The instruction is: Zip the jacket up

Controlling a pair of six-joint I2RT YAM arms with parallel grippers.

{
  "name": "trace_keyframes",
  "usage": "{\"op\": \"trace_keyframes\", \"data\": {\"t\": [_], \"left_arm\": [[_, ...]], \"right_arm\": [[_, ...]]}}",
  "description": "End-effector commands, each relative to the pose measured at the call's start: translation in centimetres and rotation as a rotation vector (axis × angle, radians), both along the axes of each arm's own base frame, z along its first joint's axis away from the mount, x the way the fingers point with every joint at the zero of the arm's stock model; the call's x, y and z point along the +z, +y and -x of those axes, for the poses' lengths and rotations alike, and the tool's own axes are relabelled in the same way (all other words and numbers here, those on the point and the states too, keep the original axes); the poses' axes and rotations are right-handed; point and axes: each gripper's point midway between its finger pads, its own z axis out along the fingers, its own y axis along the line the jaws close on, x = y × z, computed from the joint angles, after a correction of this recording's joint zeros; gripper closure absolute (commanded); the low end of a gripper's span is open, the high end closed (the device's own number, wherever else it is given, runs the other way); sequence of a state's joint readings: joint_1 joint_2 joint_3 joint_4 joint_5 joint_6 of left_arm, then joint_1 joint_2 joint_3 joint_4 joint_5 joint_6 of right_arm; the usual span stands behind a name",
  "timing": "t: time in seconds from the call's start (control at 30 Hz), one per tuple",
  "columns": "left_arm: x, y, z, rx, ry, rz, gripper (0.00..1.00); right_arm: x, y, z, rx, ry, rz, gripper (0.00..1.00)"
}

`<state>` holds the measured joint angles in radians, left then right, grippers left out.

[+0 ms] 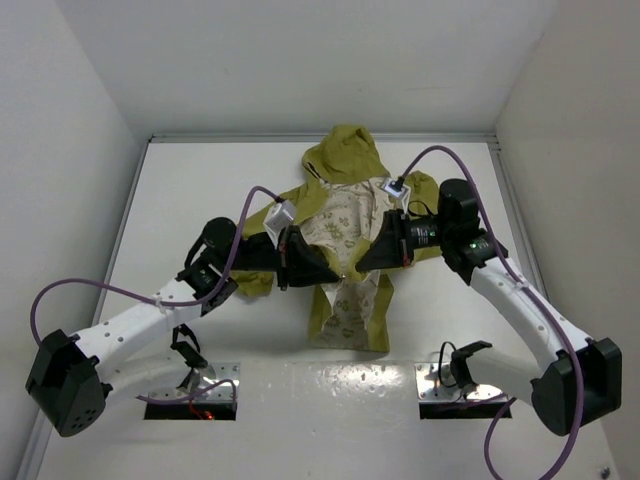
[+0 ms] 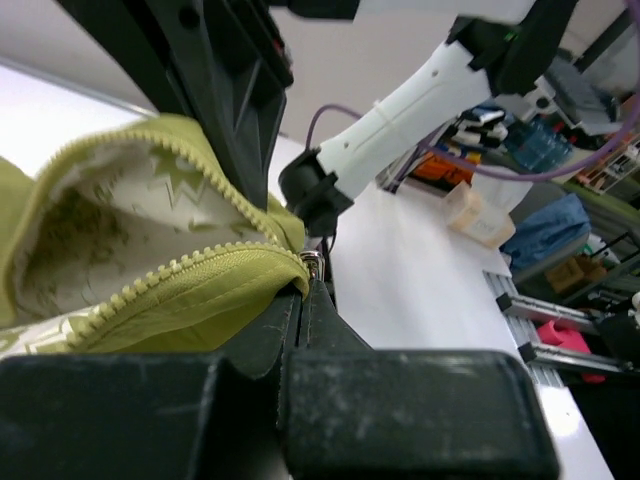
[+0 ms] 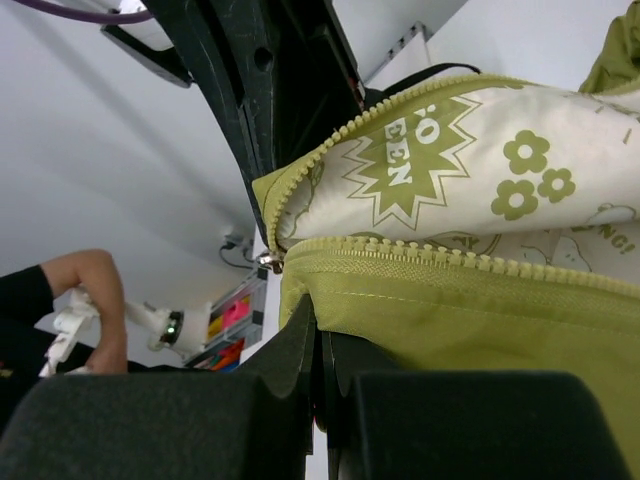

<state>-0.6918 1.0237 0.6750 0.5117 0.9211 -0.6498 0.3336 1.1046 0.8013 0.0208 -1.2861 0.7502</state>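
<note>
Nearest the bases, the jacket's (image 1: 352, 322) hem lies flat on the table (image 1: 200, 200), about midway between the two arms. The hem end spreads open, with cream lining (image 1: 345, 228) showing between the olive front edges.

Just beyond that, both arms reach inward and their tips meet over the middle of the jacket's front, almost touching each other. The left gripper (image 1: 335, 272) comes in from the left, and its fingers are clamped together on the jacket's edge. In the left wrist view, the left gripper (image 2: 305, 298) pinches the olive fabric right below the metal slider (image 2: 312, 262). From the slider, two rows of zip teeth run apart, and printed lining shows between them.

The right gripper (image 1: 362, 265) comes in from the right, its fingers likewise pressed together on the jacket. In the right wrist view, the right gripper (image 3: 318, 322) bites the olive fabric under a row of teeth, with the slider (image 3: 268, 262) just above and to the left of the tips.

Past the grippers, the front gapes wider over the lining. The hood (image 1: 345, 150) lies farthest away, by the back wall. Purple cables (image 1: 100, 290) loop from each arm.
</note>
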Motion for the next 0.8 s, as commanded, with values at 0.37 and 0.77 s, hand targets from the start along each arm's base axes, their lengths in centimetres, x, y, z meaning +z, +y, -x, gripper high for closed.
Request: {"op": "trace_keyframes", "data": {"t": [0.37, 0.77], "left_arm": [[4.9, 1.4, 0.3, 0.014, -0.050, 0.179, 1.00], [6.9, 3.9, -3.3, 0.175, 0.098, 0.317, 1.00]], "right_arm": [[3.9, 0.9, 0.3, 0.048, -0.065, -0.068, 1.00], [6.3, 1.6, -1.9, -0.010, -0.103, -0.095, 1.00]]}}
